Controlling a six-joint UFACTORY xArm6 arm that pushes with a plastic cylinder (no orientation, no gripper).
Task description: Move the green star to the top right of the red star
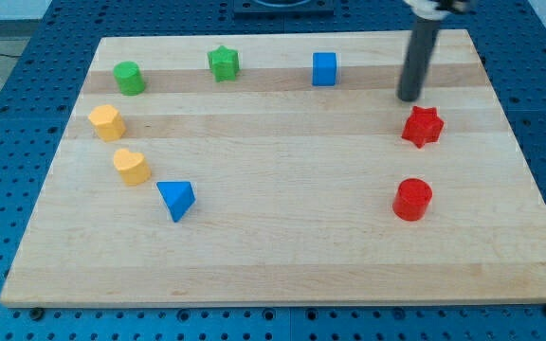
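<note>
The green star sits near the view's top, left of centre, on the wooden board. The red star sits at the view's right. My tip is just above and slightly left of the red star, close to it but apart, and far to the right of the green star. The dark rod rises from the tip toward the view's top edge.
A blue cube lies between the green star and my tip. A green cylinder, two yellow blocks and a blue triangle are at the left. A red cylinder sits below the red star.
</note>
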